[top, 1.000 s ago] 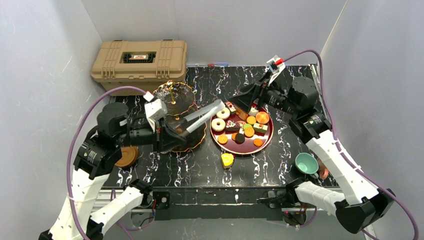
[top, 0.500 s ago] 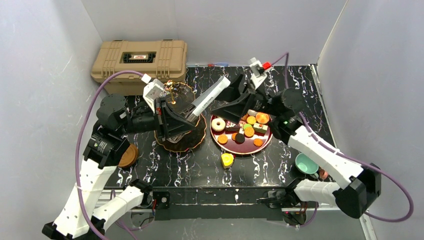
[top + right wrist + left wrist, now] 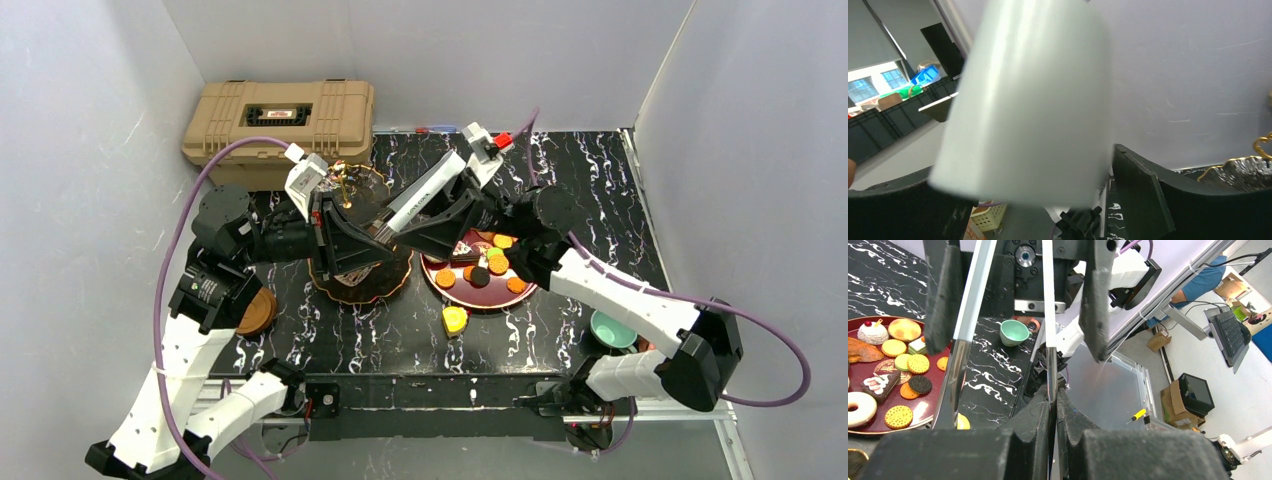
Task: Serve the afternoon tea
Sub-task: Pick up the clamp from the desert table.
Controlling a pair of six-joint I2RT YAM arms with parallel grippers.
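Note:
My left gripper point(image 3: 380, 232) is shut on white and silver serving tongs point(image 3: 422, 193) and holds them slanting up to the right, beside the dark two-tier stand point(image 3: 352, 285). In the left wrist view my gripper point(image 3: 1053, 402) pinches one thin tong arm point(image 3: 1048, 315). My right gripper point(image 3: 425, 215) is open, and its black fingers point(image 3: 1095, 295) straddle the tongs' far end. In the right wrist view the blurred white tongs point(image 3: 1023, 100) fill the gap between the fingers point(image 3: 1138, 190). Toy sweets point(image 3: 480, 275) lie on a dark red tray point(image 3: 532, 283).
A yellow sweet point(image 3: 455, 319) lies on the black marble table in front of the tray. A teal cup point(image 3: 612, 328) stands at the right front. A brown saucer point(image 3: 255, 312) lies at the left. The tan case point(image 3: 280, 120) stands at the back left.
My left gripper has lifted the tongs so they point up and right. My right arm has swung left over the tray, and its open jaws have come around the tongs.

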